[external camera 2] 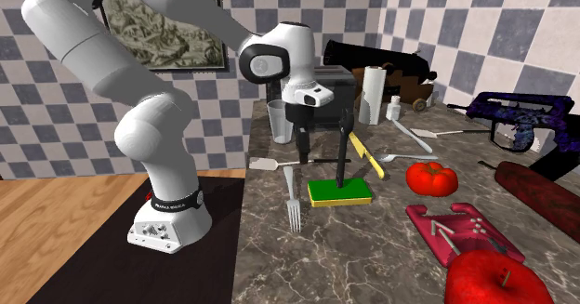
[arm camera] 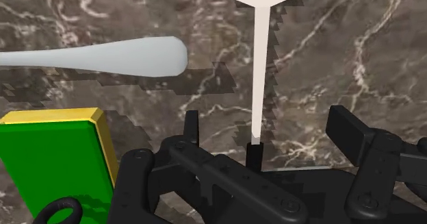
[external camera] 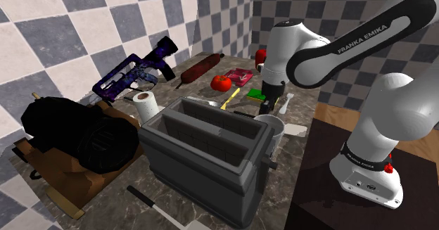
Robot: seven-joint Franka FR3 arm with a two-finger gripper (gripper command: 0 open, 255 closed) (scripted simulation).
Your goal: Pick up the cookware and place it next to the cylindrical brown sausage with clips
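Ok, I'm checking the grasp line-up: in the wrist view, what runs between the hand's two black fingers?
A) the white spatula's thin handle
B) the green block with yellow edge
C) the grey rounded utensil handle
A: the white spatula's thin handle lies between the fingers of the open hand, untouched.

We log in the second exterior view: desk (external camera 2: 372,251) dark brown marble, white veins; wall (external camera 2: 37,116) grey-white checks, left; block (external camera 2: 339,192) green, yellow-edged, centre; tomato (external camera 2: 431,177) red; sausage (external camera 2: 534,198) dark reddish-brown, right edge; gun (external camera 2: 520,116) purple-mottled.
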